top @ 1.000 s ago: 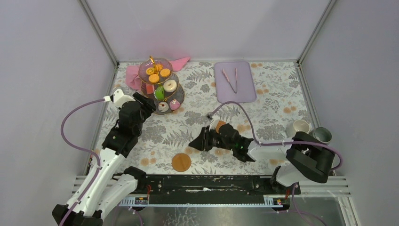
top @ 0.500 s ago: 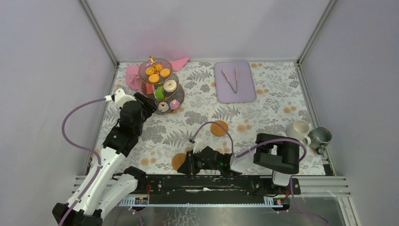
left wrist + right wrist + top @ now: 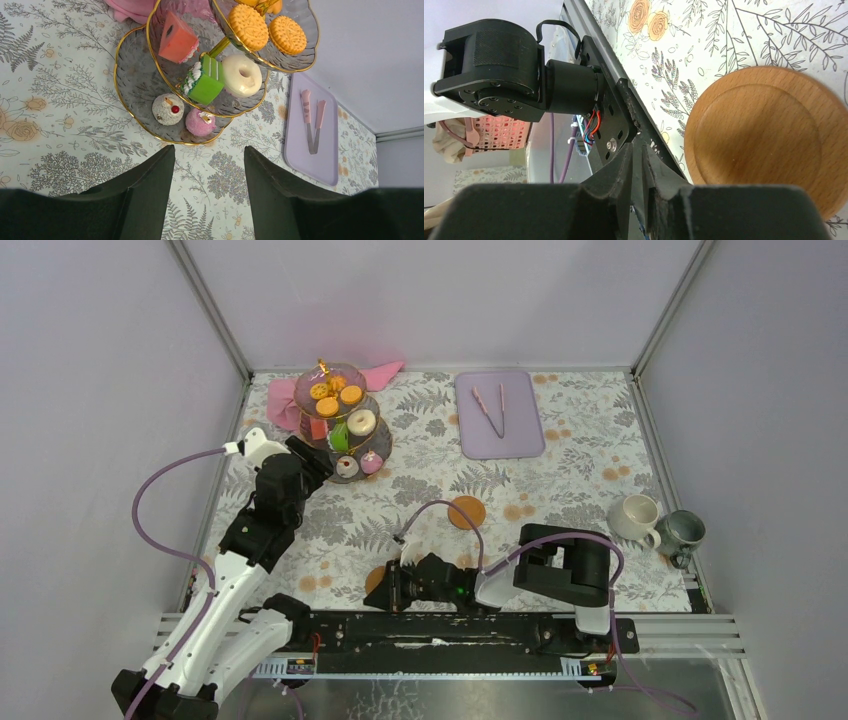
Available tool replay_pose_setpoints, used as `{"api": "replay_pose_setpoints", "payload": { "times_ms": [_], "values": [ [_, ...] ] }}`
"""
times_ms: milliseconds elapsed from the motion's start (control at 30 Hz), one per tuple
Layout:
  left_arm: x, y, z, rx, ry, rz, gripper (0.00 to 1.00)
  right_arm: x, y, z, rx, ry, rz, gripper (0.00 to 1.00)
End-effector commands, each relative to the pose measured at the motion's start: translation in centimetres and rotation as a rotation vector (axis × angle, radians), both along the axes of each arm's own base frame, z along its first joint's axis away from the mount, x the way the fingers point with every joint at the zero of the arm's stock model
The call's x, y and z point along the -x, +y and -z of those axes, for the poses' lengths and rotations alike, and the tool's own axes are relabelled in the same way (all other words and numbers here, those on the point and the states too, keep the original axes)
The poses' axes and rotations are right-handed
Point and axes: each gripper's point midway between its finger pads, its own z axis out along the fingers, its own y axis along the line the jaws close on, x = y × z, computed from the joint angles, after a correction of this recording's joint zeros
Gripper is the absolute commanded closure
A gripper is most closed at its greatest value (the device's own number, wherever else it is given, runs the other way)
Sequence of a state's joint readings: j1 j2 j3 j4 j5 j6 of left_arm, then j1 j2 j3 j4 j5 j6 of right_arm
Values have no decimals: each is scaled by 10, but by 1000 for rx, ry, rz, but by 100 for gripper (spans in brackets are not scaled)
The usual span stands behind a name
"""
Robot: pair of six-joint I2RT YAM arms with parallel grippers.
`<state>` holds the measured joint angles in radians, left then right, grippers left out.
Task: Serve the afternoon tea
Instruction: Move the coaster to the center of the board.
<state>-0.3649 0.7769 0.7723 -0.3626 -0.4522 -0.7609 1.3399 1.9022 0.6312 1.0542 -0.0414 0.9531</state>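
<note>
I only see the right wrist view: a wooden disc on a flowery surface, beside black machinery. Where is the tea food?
Observer: On a three-tier stand at the far left.
Visitor: Any cups?
Observer: Two: a cream mug and a grey-green mug, side by side on the right.
Visitor: Is my disc the only one?
Observer: No, a second disc lies farther out, near the middle.
</note>
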Motion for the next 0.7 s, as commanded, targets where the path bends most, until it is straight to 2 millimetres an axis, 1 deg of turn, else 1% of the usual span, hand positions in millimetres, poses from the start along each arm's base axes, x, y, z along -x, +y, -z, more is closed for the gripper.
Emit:
{"api": "replay_pose_setpoints", "payload": {
  "times_ms": [0,333,667],
  "values": [
    [-3,-2,-15,-5,-36,14,40,-3,16,-18,-80,-11,23,81],
    [-3,-3,-16,1,-39,15,40,-4,21,-5,-62,-6,32,82],
    [-3,-3,-14,2,-37,15,40,-12,16,11,-29,-18,74,83]
  ]
}}
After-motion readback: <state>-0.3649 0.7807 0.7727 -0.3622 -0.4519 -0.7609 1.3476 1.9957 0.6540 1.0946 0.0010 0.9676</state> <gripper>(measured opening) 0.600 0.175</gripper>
